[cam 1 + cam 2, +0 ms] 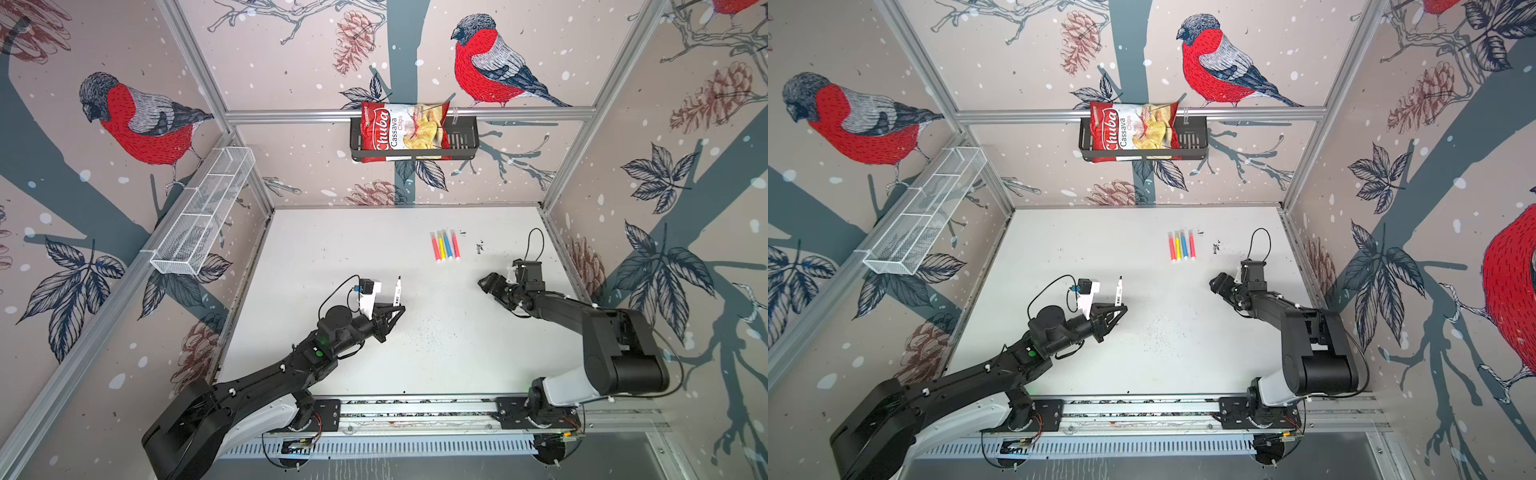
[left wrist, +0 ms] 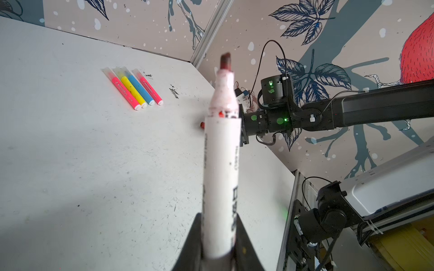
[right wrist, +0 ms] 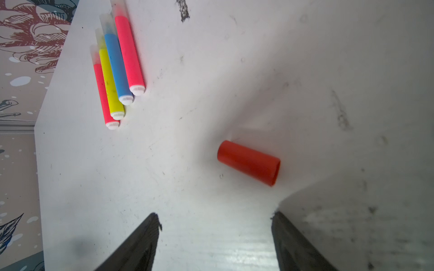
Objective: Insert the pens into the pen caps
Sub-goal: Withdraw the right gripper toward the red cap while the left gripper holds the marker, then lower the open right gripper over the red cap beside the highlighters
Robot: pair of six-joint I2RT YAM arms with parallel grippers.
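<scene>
On the white bench (image 1: 332,249), just ahead of the right fingers (image 3: 150,225): small red plastic cap (image 3: 249,163) lies on its side, long way slanted across their gap | right fingers: wide apart, empty, nearest | left fingers (image 2: 246,244): clamped on thick white marker with red tip (image 2: 222,164), held off the bench | next guess: right arm grabs cap

The scuffed white table (image 1: 353,249) carries four capped markers (image 1: 445,246) side by side, right of centre, and a red cap (image 3: 249,163).
</scene>
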